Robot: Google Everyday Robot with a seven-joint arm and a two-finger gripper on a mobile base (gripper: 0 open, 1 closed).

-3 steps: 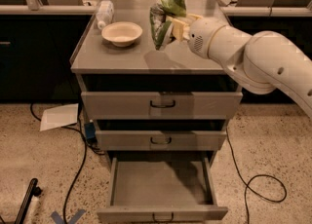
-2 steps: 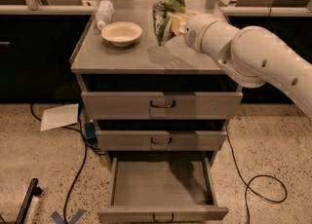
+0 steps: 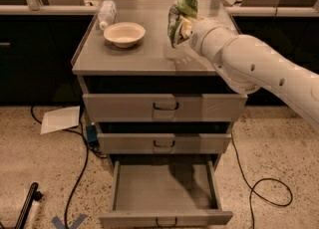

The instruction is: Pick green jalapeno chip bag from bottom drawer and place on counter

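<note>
The green jalapeno chip bag [image 3: 180, 17] is held upright over the right middle of the counter [image 3: 124, 56], a little above its surface. My gripper [image 3: 185, 27] is shut on the bag's right side, at the end of my white arm coming in from the right. The bottom drawer [image 3: 164, 193] is pulled out and holds nothing that I can see. Its dark loop handle [image 3: 166, 221] is at the front centre.
A beige bowl [image 3: 124, 33] and a clear plastic bottle [image 3: 106, 13] lie at the counter's back left. The two upper drawers [image 3: 164, 107] are pushed in. Cables [image 3: 79, 173], a white paper [image 3: 61, 119] and a dark tool [image 3: 27, 205] lie on the floor.
My gripper has carried the bag slightly further back and right over the counter, keeping it upright. Nothing else has moved.
</note>
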